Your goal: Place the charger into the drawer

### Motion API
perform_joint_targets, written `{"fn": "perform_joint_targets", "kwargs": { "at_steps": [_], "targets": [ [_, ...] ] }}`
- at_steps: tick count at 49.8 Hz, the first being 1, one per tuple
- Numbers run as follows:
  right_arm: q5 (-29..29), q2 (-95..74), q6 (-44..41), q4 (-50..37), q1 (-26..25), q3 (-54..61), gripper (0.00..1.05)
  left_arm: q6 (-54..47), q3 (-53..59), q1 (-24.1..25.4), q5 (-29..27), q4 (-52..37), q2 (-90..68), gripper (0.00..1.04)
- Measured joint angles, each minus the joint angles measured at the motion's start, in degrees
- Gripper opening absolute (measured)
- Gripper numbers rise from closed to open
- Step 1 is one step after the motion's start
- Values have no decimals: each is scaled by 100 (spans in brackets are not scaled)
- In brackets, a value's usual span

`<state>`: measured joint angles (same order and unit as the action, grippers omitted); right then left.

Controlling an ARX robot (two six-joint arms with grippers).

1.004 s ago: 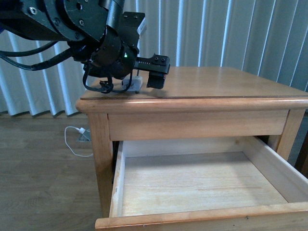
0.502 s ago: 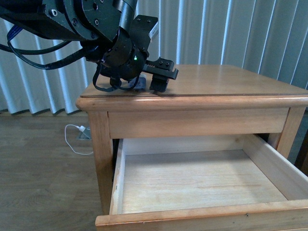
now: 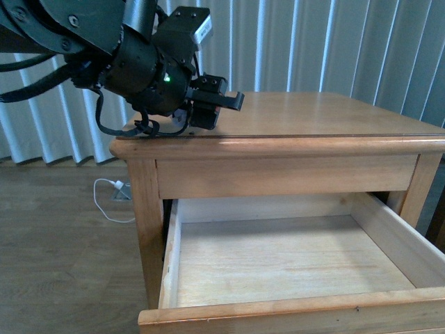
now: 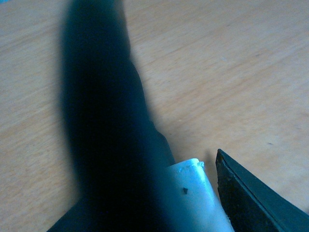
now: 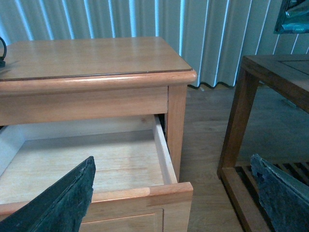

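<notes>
My left gripper hangs just above the left front corner of the nightstand top. It is shut on the charger. In the left wrist view the charger's white block sits between the two dark fingers, close above the wood. In the front view the block is hidden by the wrist, and only the arm's own black cable loops below it at the table edge. The drawer is pulled wide open below, and its pale inside is bare. My right gripper is open, in front of the drawer's right front corner.
A white plug with a white cable lies on the floor left of the nightstand. A dark wooden side table stands to the right of it. Vertical blinds hang behind.
My left gripper has shifted right, then back left over the table corner, with the charger held. The white block, which showed under the wrist a second ago, is now hidden in the front view.
</notes>
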<state>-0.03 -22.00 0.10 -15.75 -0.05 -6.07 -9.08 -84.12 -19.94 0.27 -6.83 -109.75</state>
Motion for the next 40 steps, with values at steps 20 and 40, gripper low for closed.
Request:
{"fn": "perform_joint_targets", "kwargs": {
  "at_steps": [20, 40],
  "targets": [
    [2, 0, 0, 0, 0, 0, 96, 72, 1534, -463, 605, -498, 1644, 48],
    [2, 0, 0, 0, 0, 0, 96, -140, 2175, -1279, 745, -525, 1497, 48]
  ]
}}
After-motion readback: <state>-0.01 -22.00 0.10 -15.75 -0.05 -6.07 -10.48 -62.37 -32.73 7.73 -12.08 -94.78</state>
